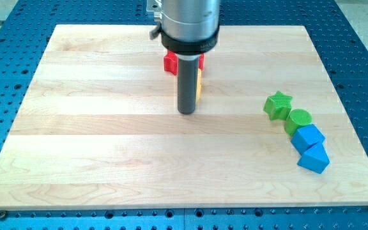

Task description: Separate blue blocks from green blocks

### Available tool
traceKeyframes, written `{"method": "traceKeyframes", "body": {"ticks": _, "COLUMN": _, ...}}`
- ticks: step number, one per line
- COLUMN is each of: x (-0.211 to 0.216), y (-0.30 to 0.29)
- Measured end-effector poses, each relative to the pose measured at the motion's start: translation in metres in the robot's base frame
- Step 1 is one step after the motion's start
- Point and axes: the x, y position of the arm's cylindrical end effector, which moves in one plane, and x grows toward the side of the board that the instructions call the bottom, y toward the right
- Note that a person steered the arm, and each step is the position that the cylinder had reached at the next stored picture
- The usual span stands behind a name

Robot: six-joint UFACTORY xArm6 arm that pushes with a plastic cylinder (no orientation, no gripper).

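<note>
On the right side of the pale wooden board [107, 160], four blocks form a touching chain running from far-left to near-right: a green star-shaped block [277, 105], a green round block [298, 120], a blue cube-like block [307, 138], and a blue angular block [314, 158] nearest the view's bottom. The green round block touches the blue cube-like block. My tip [185, 112], the bare end of the dark rod, grasps nothing and rests well to the left of them. Behind the rod sit a red block [169, 62] and a yellow block [199, 86], both partly hidden. A blue perforated table [18, 38] surrounds the board.
</note>
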Motion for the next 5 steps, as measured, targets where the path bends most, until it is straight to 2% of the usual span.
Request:
{"method": "traceKeyframes", "body": {"ticks": 2, "x": -0.052, "y": 0.019}}
{"method": "traceKeyframes", "body": {"ticks": 3, "x": -0.048, "y": 0.077}}
{"method": "traceKeyframes", "body": {"ticks": 4, "x": -0.057, "y": 0.178}}
{"method": "traceKeyframes", "body": {"ticks": 5, "x": -0.007, "y": 0.206}}
